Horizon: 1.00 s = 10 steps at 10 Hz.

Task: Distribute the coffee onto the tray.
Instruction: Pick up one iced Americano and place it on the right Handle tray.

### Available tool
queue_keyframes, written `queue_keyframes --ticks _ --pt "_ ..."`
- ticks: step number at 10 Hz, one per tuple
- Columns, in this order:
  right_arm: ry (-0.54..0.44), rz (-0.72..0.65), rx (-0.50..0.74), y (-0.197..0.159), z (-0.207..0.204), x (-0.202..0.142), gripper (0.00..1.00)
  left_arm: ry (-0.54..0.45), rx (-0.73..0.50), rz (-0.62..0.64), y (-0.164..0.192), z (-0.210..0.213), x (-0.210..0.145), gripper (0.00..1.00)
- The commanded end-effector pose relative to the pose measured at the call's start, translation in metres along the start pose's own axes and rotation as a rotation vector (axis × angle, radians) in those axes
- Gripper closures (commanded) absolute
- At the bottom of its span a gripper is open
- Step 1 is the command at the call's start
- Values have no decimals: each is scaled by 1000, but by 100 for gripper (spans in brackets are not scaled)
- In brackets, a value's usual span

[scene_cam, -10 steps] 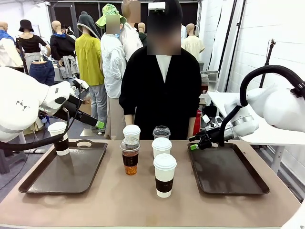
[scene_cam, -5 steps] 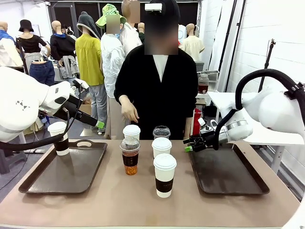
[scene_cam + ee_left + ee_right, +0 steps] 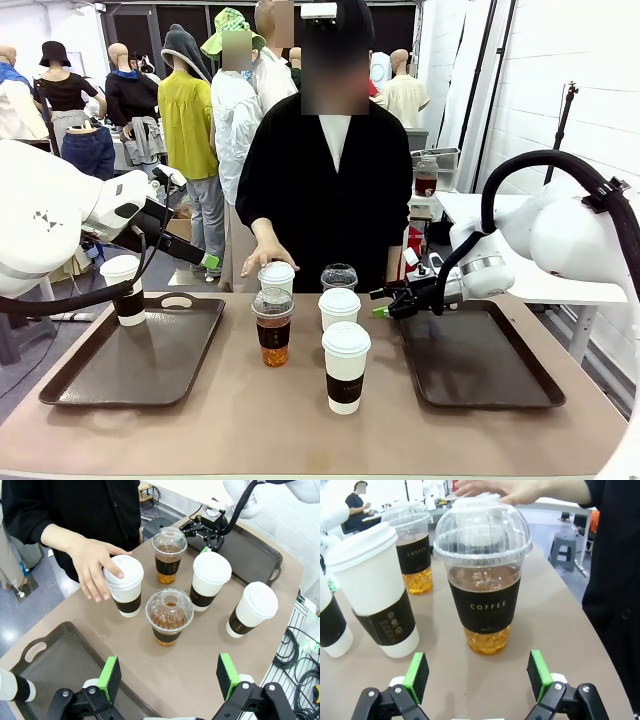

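Note:
One white sleeved cup (image 3: 122,288) stands on the left tray (image 3: 140,360). Mid-table stand three white cups (image 3: 345,365) (image 3: 339,307) (image 3: 276,277) and two clear dome-lidded cups of brown drink (image 3: 272,325) (image 3: 339,277). A person's hand (image 3: 95,567) rests on the back white cup (image 3: 123,585). My right gripper (image 3: 385,303) is open just right of the back dome cup (image 3: 482,580), which stands straight ahead of its fingers. My left gripper (image 3: 167,675) hangs open above the left tray's inner edge, holding nothing.
The right tray (image 3: 480,355) lies bare under my right arm. The person stands at the far edge behind the cups. In the right wrist view a white cup (image 3: 375,590) and the other dome cup (image 3: 415,545) stand left of the near one.
My right gripper has moved left from over the right tray toward the back dome cup. The person's hand has come down onto the back white cup. The left arm is still.

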State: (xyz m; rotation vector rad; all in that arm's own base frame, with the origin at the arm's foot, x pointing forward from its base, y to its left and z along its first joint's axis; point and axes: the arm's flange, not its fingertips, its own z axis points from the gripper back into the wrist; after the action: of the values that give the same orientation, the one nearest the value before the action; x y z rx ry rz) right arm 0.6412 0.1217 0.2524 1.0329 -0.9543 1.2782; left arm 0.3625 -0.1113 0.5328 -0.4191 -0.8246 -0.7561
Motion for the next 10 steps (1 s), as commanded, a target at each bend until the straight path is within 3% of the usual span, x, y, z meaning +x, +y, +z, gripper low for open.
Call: queue_keyframes --ticks 1,10 --pt "-22 33 -28 -12 -9 0 0 2 -5 4 1 0 -1 0" --pt "-46 27 46 -30 -33 11 0 2 -5 4 1 0 -1 0"
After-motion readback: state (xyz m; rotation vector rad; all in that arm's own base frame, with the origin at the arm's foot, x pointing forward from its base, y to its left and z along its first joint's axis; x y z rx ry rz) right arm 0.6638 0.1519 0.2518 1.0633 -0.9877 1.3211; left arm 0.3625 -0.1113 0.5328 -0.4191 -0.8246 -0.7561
